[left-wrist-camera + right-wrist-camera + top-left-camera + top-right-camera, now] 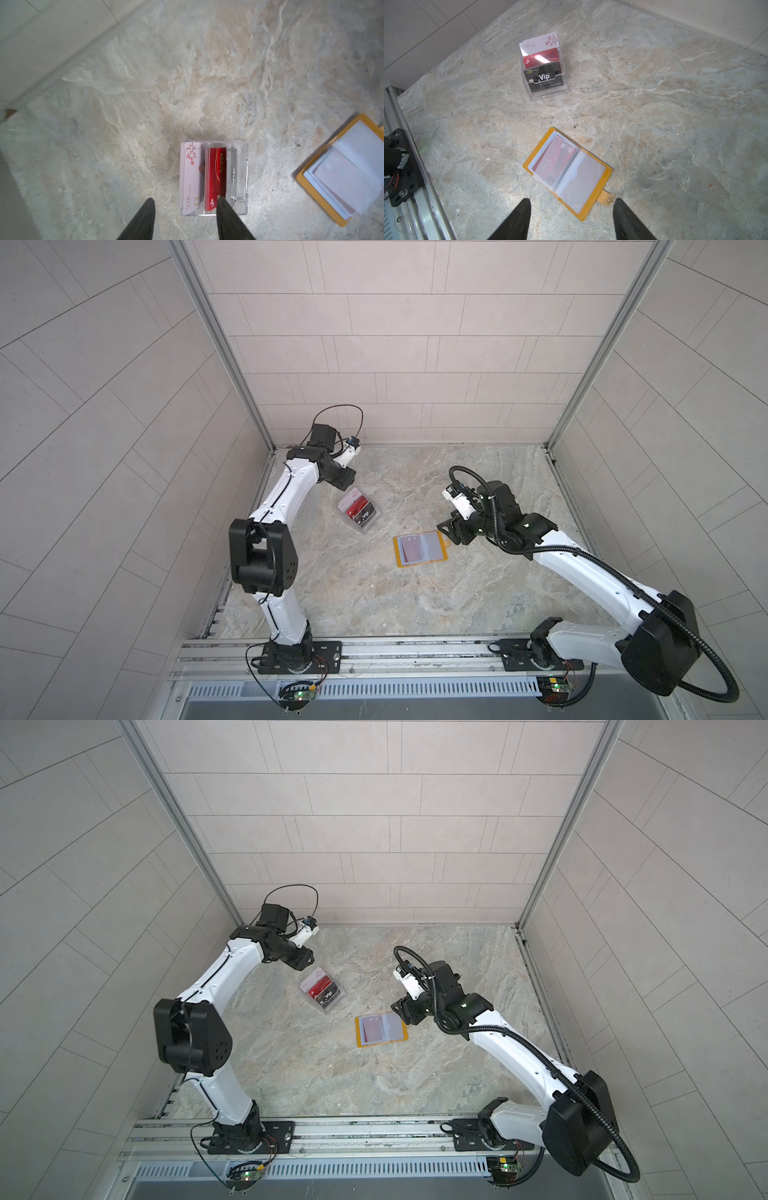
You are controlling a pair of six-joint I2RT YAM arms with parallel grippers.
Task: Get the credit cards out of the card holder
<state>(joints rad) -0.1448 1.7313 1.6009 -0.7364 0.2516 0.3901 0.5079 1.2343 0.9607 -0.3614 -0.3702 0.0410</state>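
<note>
a marbled stone table [654, 104] with 2 robot arms. the mustard-yellow card holder [608, 170] lies open and flat near the middle. at least 1 red card [556, 160] sits inside a cloudy plastic sleeve on one page. well apart from it stands a clear box [242, 176] holding credit cards [215, 176] on edge: a whitish one with pink blossoms, several red ones and a black one.

the left gripper [186, 199] hovers over the clear box with its jaws fairly wide and nothing between them. one fingertip [221, 202] looks very close to a red card's corner. the right gripper [572, 200] hovers just beside the holder's snap tab [606, 197], jaws wide and empty.

the step in hand looks like letting go over the box and going for the card in the sleeve. to do it well, the left gripper should rise straight up so the fingertip does not drag a card out. the right gripper could pin the yellow cover near the tab, since the light holder will likely slide. the card should be drawn along the sleeve's open end, not lifted.

hard to make out: whether the sleeves underneath hold more cards, and whether the facing sleeve is truly empty. the number of red cards in the box is unclear. the left wrist view is blurred at one side and cuts off part of the holder. in both top views the arms' wrists hide the jaws.
</note>
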